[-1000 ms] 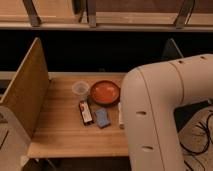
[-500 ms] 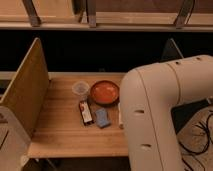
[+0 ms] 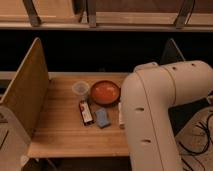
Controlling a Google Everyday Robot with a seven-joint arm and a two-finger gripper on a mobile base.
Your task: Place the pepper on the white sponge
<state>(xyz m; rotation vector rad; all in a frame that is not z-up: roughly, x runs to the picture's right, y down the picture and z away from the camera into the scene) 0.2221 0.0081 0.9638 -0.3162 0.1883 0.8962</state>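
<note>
I see no pepper in the camera view. A narrow white object (image 3: 120, 114), possibly the white sponge, lies on the wooden table (image 3: 60, 132) and is partly hidden behind my arm. My white arm (image 3: 160, 110) fills the right side of the view. My gripper is not in view; I cannot see where it is relative to the table's objects.
On the table stand an orange-red bowl (image 3: 105, 92) and a clear plastic cup (image 3: 80, 89). A dark red packet (image 3: 86, 112) and a small blue sponge-like object (image 3: 102, 118) lie in front of them. A tall wooden side panel (image 3: 27, 92) stands along the table's left edge.
</note>
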